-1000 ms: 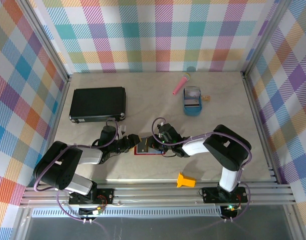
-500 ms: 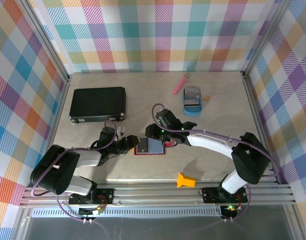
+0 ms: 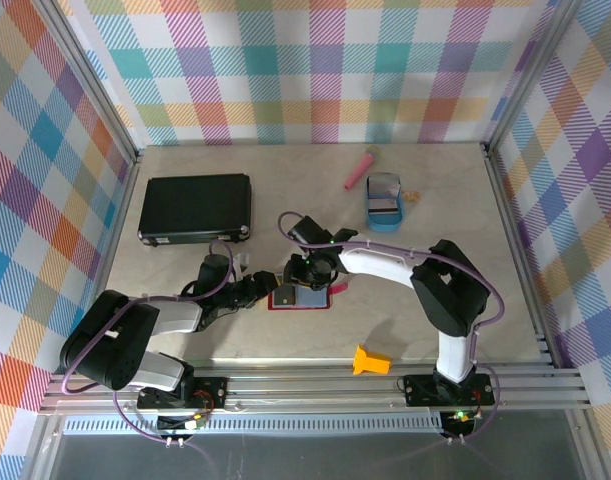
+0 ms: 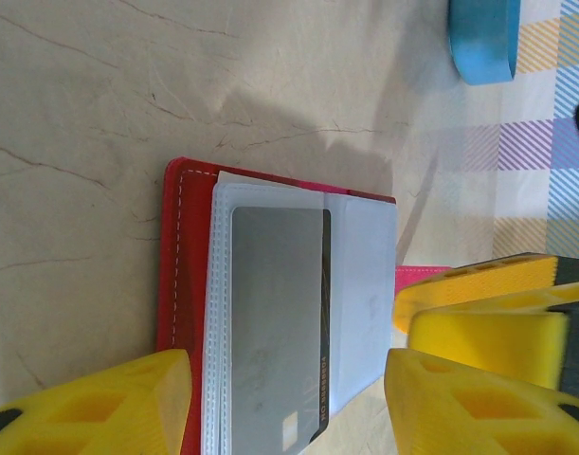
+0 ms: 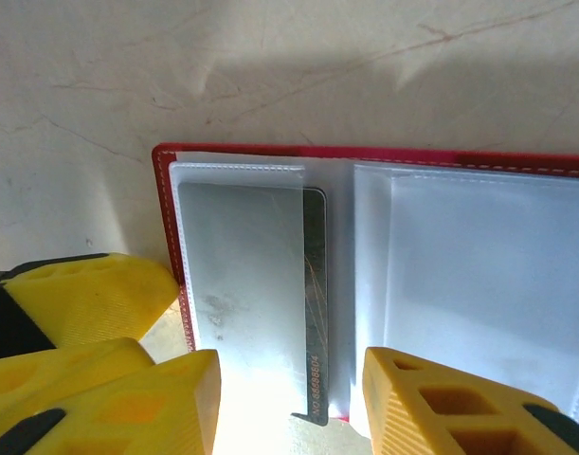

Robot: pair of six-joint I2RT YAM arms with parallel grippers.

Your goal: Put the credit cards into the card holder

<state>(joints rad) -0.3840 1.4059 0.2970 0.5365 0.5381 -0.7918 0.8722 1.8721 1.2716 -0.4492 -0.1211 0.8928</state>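
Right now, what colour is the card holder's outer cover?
Red: the card holder shows best in the left wrist view.

Dark-red card holder (image 3: pixel 303 298) dead centre, pale grey-blue pockets, a grey credit card (image 4: pixel 275 322) inside. Black case (image 3: pixel 195 207) at ten o'clock, blue tray (image 3: pixel 383 218) at one. Pastel plaid walls (image 3: pixel 315 70), beige table (image 3: pixel 465 222).

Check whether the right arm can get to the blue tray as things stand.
Probably yes. The right gripper hangs open and empty over the card holder, and bare table lies between it and the blue tray; the pink stick lies left of the tray, off the path.
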